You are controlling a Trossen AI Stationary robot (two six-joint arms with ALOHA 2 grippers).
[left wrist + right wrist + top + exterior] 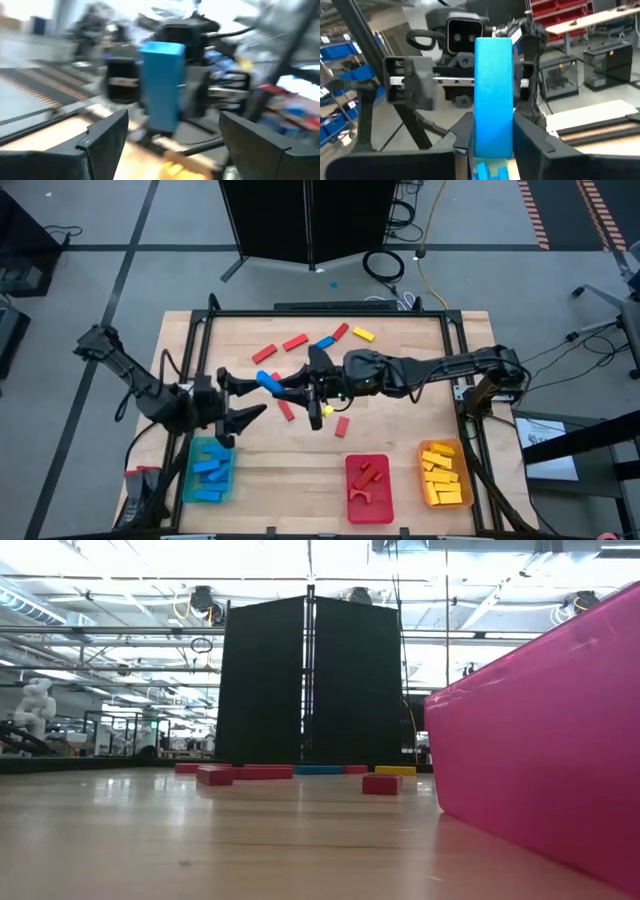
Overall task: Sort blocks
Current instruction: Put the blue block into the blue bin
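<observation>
Near the middle of the frame in the overhead view, we see the right gripper point(290, 383) reaching in from the right side, its fingers clenched on a blue block point(268, 381) that it holds up off the wooden table point(400, 360). Our right wrist view shows the same blue block point(493, 105) standing upright between the two dark fingers point(530, 135), pinched at its lower end. Facing it from the left side of the frame, the left gripper point(245, 398) has its jaws spread wide and released, one finger above and one below the block's end, near it but not closed on it; in the left wrist view the block point(161, 85) stands between the parted fingers point(107, 132), though that picture is blurred. Along the bottom edge we see three trays: a green tray point(186, 480) at lower left with blue blocks in it, a red tray point(386, 502) at lower centre with red ones, and an orange tray point(424, 465) at lower right with yellow ones. Loose red blocks point(295, 342), a blue one and a yellow block point(363, 334) lie scattered across the upper middle of the table.
</observation>
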